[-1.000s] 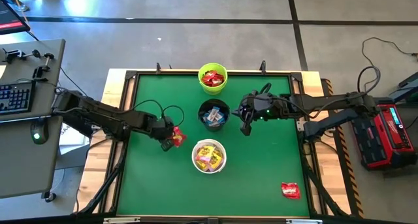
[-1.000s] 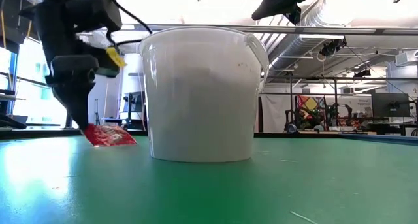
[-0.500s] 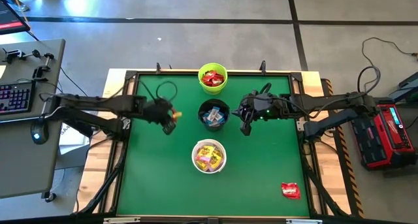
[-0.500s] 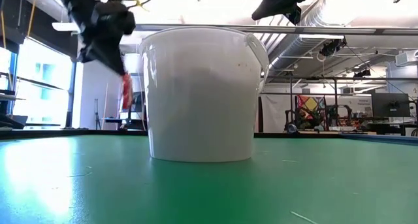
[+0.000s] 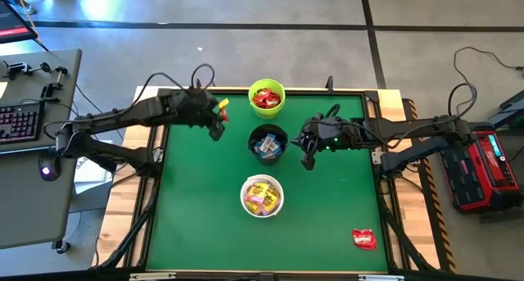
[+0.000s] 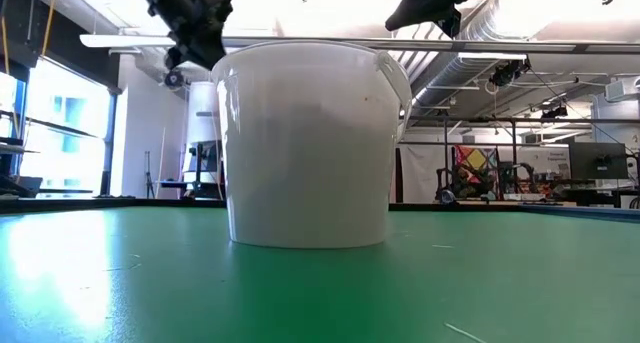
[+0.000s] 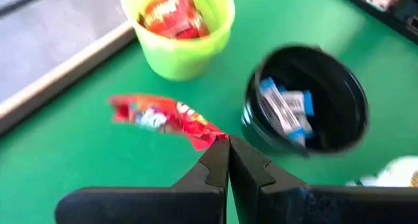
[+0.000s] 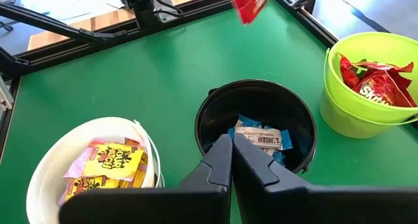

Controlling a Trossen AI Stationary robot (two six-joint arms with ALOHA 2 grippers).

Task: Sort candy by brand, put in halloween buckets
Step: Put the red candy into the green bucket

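My left gripper (image 5: 215,131) hangs above the far left of the green table, shut on a red candy packet (image 7: 160,114), just left of the lime green bucket (image 5: 267,98) that holds red packets. In the right wrist view the packet (image 8: 249,2) hangs high over the table. Blue-and-white candy fills the black bucket (image 5: 268,143) at the middle, and yellow candy the white bucket (image 5: 262,196) nearer the front. My right gripper (image 5: 308,158) is shut and holds nothing, raised just right of the black bucket. One more red packet (image 5: 363,238) lies flat at the near right. My left gripper pinches the red packet by one end (image 7: 208,136) between its two fingertips (image 7: 217,153). The fingers slant down toward the table. The packet is lifted clear of the table and reaches out past the fingertips, beside the green bucket.
The three buckets stand in a row from the far edge to the table's middle. A raised dark frame (image 5: 155,150) borders the green mat. Bare mat lies at the near left and at the right. A desk with a keyboard (image 5: 18,121) stands beyond the left edge.
My left gripper, shut on the red packet, has risen from the mat beside the white bucket and swung toward the far edge, up to the green bucket. The packet, which touched the table a second ago, is lifted clear.
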